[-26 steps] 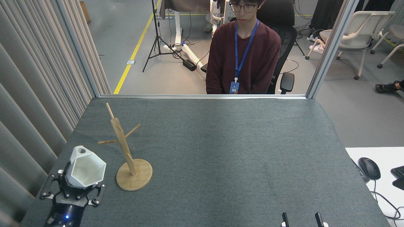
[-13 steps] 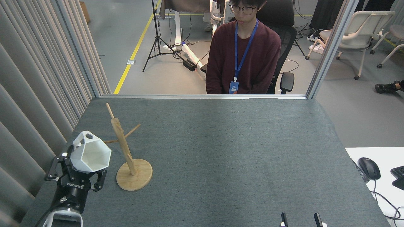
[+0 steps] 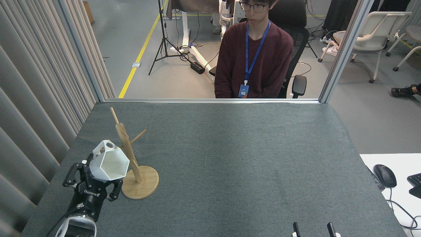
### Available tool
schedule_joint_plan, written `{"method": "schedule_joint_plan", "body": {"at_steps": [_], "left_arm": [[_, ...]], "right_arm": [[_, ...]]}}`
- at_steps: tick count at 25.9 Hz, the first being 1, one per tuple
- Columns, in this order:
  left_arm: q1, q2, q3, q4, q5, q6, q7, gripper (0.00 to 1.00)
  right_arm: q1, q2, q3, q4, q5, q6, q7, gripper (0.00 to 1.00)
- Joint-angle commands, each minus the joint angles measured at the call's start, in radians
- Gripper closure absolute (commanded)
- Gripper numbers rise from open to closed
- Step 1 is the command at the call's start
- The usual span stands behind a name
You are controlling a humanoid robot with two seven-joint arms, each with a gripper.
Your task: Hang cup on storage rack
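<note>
At the near left corner of the grey counter (image 3: 230,158), left hand (image 3: 93,184) clamped on the white faceted cup (image 3: 110,163), fingers closed around its lower body. Cup held clear of the counter, tilted, hexagonal mouth turned toward the viewer and slightly right, small handle with its round hole (image 3: 109,144) at the top far side. Just to the right of the cup, the storage rack (image 3: 131,158): slim wooden post, long axis upright, leaning a little left in this view, on a round disc base (image 3: 140,187). Cup's right edge overlapped the post; touching or merely in front, impossible to tell. Thin pegs angled up and out from the upper post, one toward the far left (image 3: 114,115), one to the right (image 3: 139,134). Handle hole below the upper peg tips and to the left of the post, so likely a short rightward carry needed to thread a peg. Right hand (image 3: 313,229) barely visible at the bottom edge, two dark fingertips apart, holding nothing, far from the rack; left hand plainly the nearer. Beyond the far edge, a seated person (image 3: 253,59) in a dark red sweater.
</note>
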Motion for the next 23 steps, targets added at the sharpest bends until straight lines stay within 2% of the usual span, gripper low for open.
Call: {"method": "schedule_joint_plan", "body": {"at_steps": [1,3,5,6,8,12,15,23], "left_arm": [[-0.013,-0.003,-0.004,0.012,-0.015,0.001,0.0,0.81],[-0.014,-0.006,-0.005,0.017,-0.026,0.003,0.0,0.79],[-0.014,-0.007,-0.014,0.018,-0.024,0.006,0.009,0.63],[-0.014,-0.009,-0.018,0.017,-0.021,0.006,0.022,0.5],[-0.013,-0.01,-0.019,0.014,-0.021,0.006,0.04,0.0],[0.007,-0.009,-0.028,-0.022,-0.009,-0.011,0.058,0.0],[0.058,-0.009,-0.08,-0.039,0.008,-0.008,0.058,0.0],[0.199,-0.038,-0.094,-0.092,0.068,0.003,0.06,0.0]], "right_arm": [[0.001,-0.001,0.0,0.001,0.0,-0.001,-0.005,0.0],[0.001,-0.001,0.0,0.001,-0.002,-0.003,-0.005,0.0],[0.001,0.0,0.0,0.008,-0.002,-0.003,-0.006,0.0],[0.001,0.0,0.0,0.01,-0.002,-0.003,-0.006,0.0],[0.001,0.0,0.0,0.011,-0.002,-0.003,-0.006,0.0],[0.001,0.0,0.0,0.018,-0.002,-0.001,-0.019,0.0],[0.001,0.002,0.001,0.019,-0.002,-0.001,-0.02,0.0],[0.0,-0.003,0.0,0.022,0.0,-0.001,-0.022,0.0]]}}
